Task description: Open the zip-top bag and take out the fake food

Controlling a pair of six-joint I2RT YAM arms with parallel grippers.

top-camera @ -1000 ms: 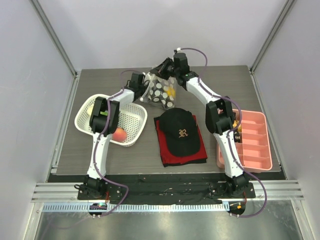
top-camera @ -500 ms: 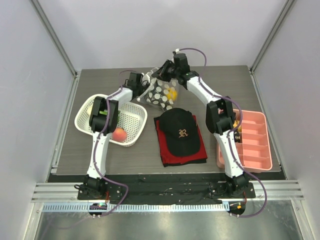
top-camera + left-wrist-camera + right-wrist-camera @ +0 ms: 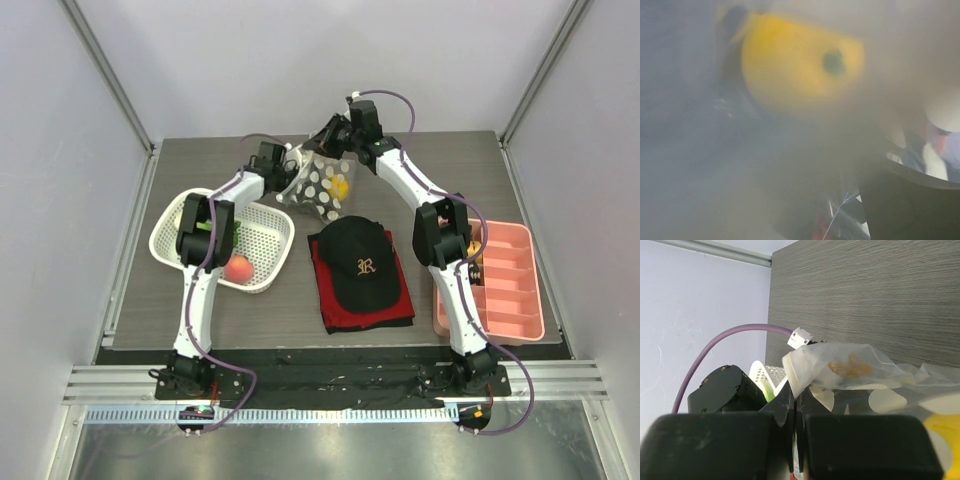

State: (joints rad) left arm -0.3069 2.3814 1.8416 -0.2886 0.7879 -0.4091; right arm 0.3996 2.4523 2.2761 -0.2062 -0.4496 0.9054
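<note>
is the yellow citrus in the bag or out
In: the yellow citrus shows through the dotted plastic of the zip-top bag.

You have a clear bag (image 3: 318, 192) printed with white dots, and a yellow citrus (image 3: 342, 186) with a dark spot. Your basket (image 3: 262, 238) is white mesh and the peach (image 3: 238, 268) red-pink. The cap (image 3: 362, 262) is black with a gold emblem, the cloth (image 3: 322, 285) red, the tray (image 3: 512, 290) pink, the table (image 3: 260, 315) grey woodgrain.
</note>
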